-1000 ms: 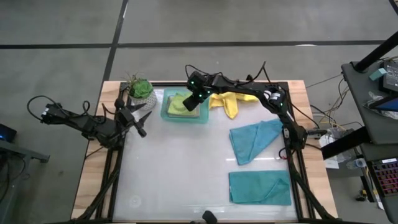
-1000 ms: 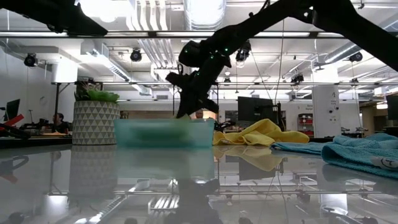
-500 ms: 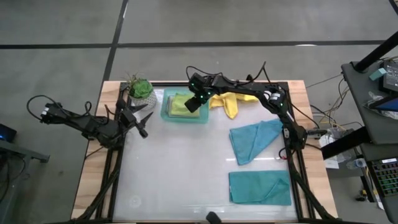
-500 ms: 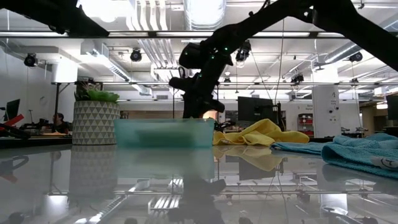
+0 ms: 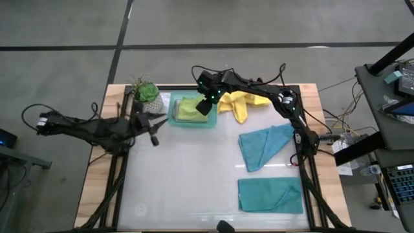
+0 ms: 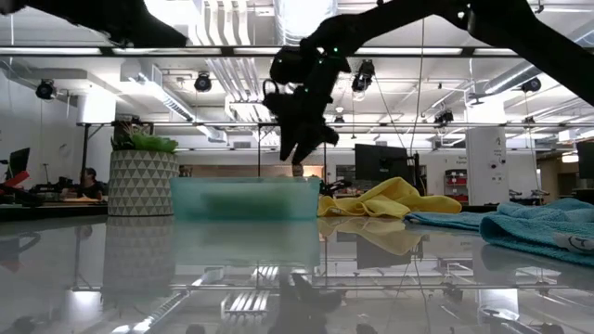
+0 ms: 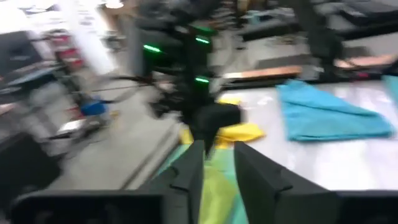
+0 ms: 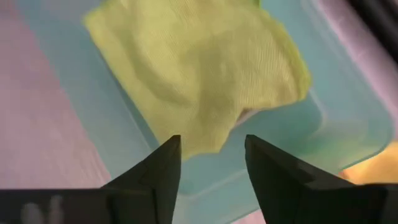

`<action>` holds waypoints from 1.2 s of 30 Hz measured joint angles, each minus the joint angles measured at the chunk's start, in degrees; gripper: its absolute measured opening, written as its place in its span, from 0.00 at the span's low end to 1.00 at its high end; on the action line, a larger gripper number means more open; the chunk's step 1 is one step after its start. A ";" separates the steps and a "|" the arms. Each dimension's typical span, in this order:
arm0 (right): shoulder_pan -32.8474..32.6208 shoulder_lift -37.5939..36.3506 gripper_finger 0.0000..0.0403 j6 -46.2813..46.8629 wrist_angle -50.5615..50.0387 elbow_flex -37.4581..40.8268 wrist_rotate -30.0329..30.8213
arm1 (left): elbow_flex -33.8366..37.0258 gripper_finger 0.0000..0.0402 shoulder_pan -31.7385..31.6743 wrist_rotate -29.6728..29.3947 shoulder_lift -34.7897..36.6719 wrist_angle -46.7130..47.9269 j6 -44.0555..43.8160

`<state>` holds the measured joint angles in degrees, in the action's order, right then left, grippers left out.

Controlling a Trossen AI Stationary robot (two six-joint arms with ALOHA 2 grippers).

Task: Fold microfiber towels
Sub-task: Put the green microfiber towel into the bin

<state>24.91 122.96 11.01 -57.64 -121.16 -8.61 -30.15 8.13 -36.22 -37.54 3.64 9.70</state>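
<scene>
Right wrist view shows us our right gripper (image 8: 208,165) spread open, empty, above the lime green towel (image 8: 199,74) in the tray (image 8: 329,93). Low view hides that towel. Our left gripper (image 5: 154,126) is closing beside the tray.

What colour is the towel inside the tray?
Lime green towel, clearest in the right wrist view.

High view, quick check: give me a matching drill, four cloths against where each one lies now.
Things:
1. lime green towel
2. yellow towel
3. flat teal towel
4. rumpled teal towel

Places:
A. near right corner of the table
B. inside the mint tray, under the open right claw
C. right side, mid-table
D. bare table beside the tray

Pairs: 1-B, 2-D, 3-A, 4-C
</scene>
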 joint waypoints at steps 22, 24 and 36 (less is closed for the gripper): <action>0.15 1.81 0.02 -7.86 15.54 4.67 5.72 | -5.56 0.00 -37.97 41.96 -43.17 -11.00 4.70; 0.15 2.43 0.02 -7.63 17.37 5.97 5.79 | -6.37 0.00 -38.06 41.51 -46.15 -10.76 4.58; 0.15 2.75 0.02 -10.11 23.42 11.31 11.71 | -7.88 0.00 -38.04 38.76 -46.44 -4.64 1.29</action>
<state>25.06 125.71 0.90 -34.22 -109.84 3.11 -38.03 -29.91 2.55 -83.98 -1.00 10.98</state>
